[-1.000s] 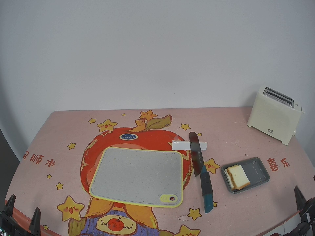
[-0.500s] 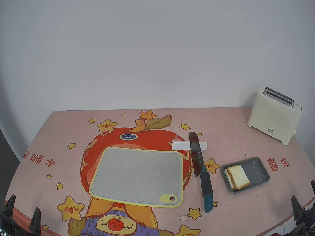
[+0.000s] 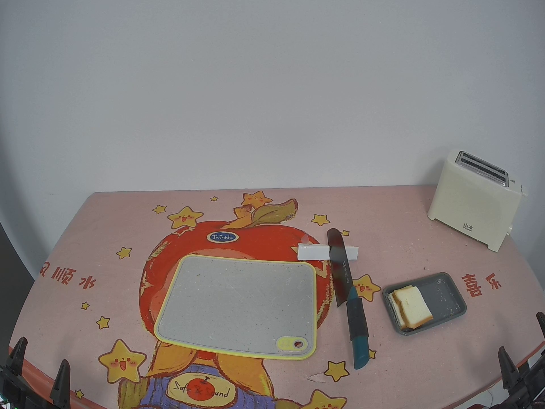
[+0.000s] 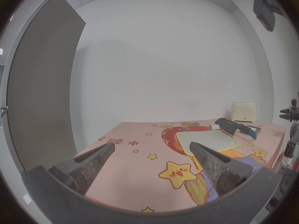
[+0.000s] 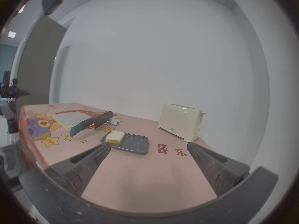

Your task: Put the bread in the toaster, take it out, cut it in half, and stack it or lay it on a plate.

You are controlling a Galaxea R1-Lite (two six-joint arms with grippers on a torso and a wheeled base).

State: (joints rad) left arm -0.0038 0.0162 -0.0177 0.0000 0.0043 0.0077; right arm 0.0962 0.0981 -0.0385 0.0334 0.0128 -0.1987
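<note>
left end effector (image 4: 152, 144) and right end effector (image 5: 148, 145) both released, empty. bread (image 3: 413, 307) lies in a tray (image 3: 448, 295) ahead of the right end effector; toaster (image 3: 476, 198) stands farther beyond it.

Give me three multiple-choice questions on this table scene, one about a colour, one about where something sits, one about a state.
1. What colour is the toaster? A cream, B red, C black.
2. Where is the bread? A in the toaster, B in the grey tray, C on the cutting board.
3. How do the jaws of the right gripper stand? A open and empty, B shut on the knife, C shut on the bread.
Answers: A, its casing is cream; B, the slices lie in the tray; A, a wide gap shows between the jaws.
</note>
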